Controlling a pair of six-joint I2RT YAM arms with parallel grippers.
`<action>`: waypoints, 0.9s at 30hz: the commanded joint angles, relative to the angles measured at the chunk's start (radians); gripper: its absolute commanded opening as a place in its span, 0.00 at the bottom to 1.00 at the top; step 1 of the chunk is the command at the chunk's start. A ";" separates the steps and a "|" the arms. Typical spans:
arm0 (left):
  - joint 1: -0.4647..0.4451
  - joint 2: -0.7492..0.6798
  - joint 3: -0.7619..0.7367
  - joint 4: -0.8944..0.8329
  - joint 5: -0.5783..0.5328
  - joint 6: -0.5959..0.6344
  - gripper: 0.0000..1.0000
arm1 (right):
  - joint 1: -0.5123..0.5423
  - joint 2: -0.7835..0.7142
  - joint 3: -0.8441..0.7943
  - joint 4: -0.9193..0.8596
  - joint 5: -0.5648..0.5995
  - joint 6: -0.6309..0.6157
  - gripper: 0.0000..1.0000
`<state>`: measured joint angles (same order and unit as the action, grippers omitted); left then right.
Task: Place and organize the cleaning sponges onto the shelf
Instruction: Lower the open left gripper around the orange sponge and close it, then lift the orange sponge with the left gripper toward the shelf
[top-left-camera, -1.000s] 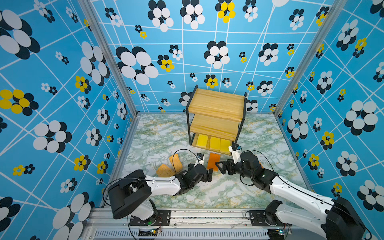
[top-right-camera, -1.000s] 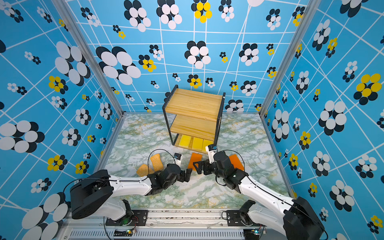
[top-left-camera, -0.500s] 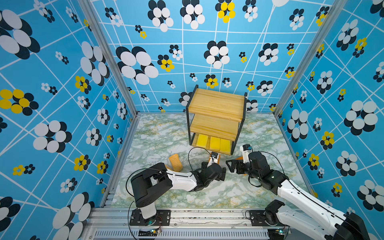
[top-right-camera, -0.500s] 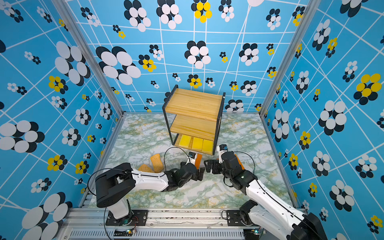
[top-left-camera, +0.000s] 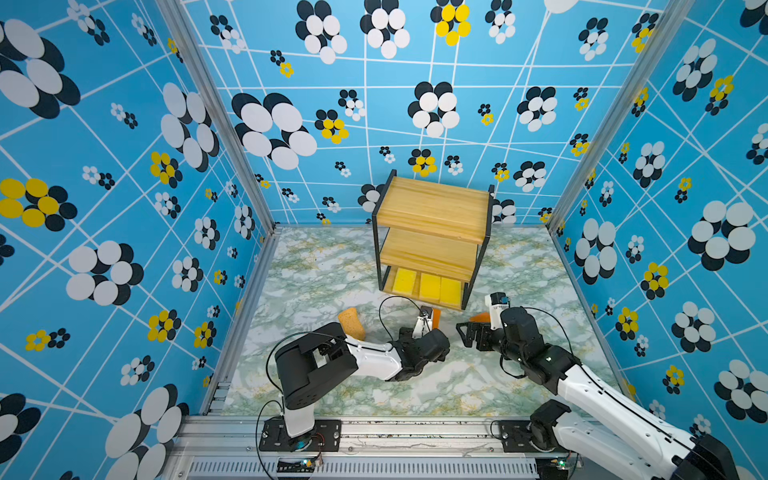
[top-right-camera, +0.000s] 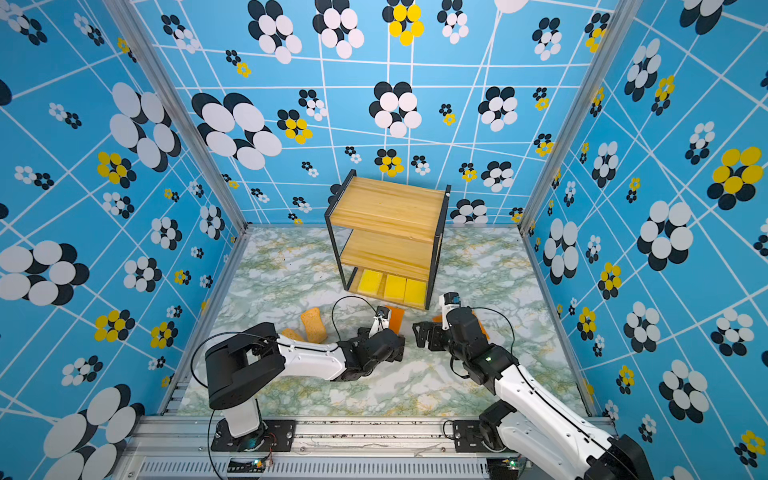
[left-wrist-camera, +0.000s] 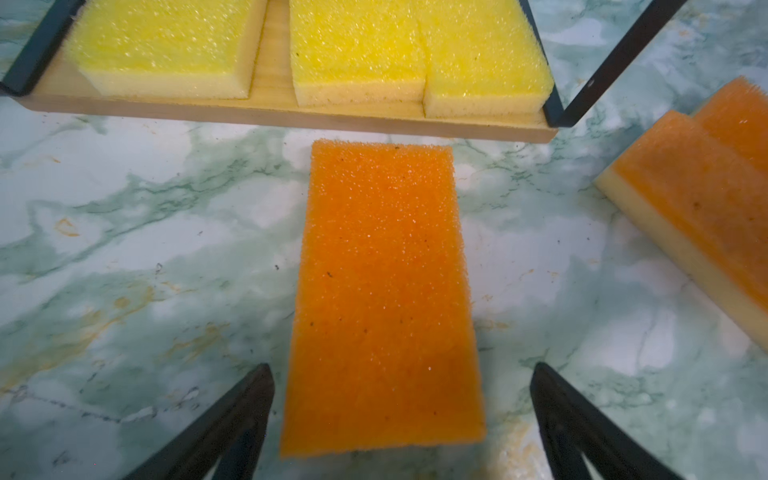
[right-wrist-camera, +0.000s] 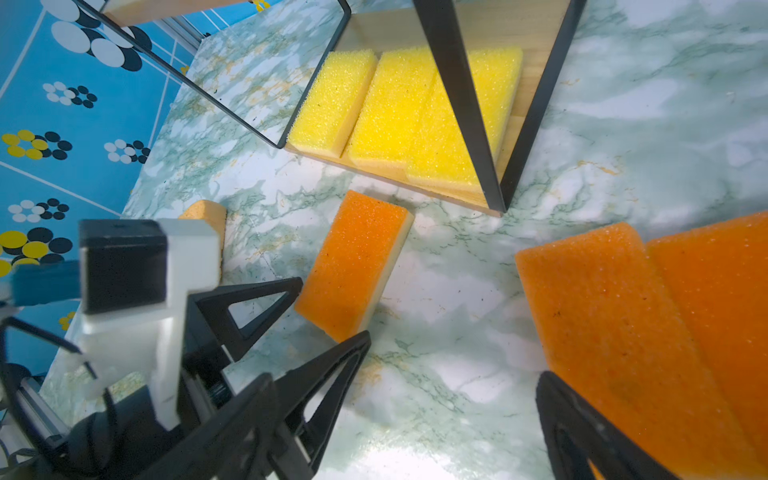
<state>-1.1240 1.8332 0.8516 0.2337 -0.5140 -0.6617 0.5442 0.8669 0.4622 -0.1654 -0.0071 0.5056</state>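
A flat orange sponge (left-wrist-camera: 386, 291) lies on the marble surface (left-wrist-camera: 145, 249) just before the shelf (left-wrist-camera: 291, 118), its near end between the left fingers (left-wrist-camera: 245, 403), which stand wide apart, touching neither side. Likely light, soft and squashy; best pinched gently across its long edges.

Operator: Specify shelf (top-left-camera: 432, 208) materials.
Technician: Boards: light wood, visible grain, satin finish. Frame (right-wrist-camera: 461, 104): thin black metal bars, matt coating.
Operator: Sponge surfaces?
Technician: Yellow sponges (left-wrist-camera: 353, 41): coarse, glittering scouring face bonded to fine pale foam. Orange sponge (left-wrist-camera: 386, 291): identical rough face; a pale foam layer shows along its side in the right wrist view. Tan sponge (top-left-camera: 352, 322): open-pored, matt.
Operator: Tabletop (left-wrist-camera: 166, 249)?
Technician: Smooth marble-pattern surface, slight sheen, dotted with dark specks.
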 joint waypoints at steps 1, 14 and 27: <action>-0.016 0.015 0.024 -0.061 -0.030 -0.026 0.95 | -0.008 -0.018 -0.002 -0.014 0.024 0.007 0.99; -0.027 0.047 0.070 -0.158 -0.081 -0.055 0.65 | -0.011 -0.005 -0.013 0.017 0.012 0.019 0.99; -0.046 -0.045 0.009 -0.114 -0.132 -0.021 0.49 | -0.012 -0.034 -0.022 -0.008 0.039 0.015 0.99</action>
<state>-1.1587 1.8431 0.8825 0.1257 -0.5999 -0.7090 0.5396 0.8520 0.4530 -0.1673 0.0036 0.5125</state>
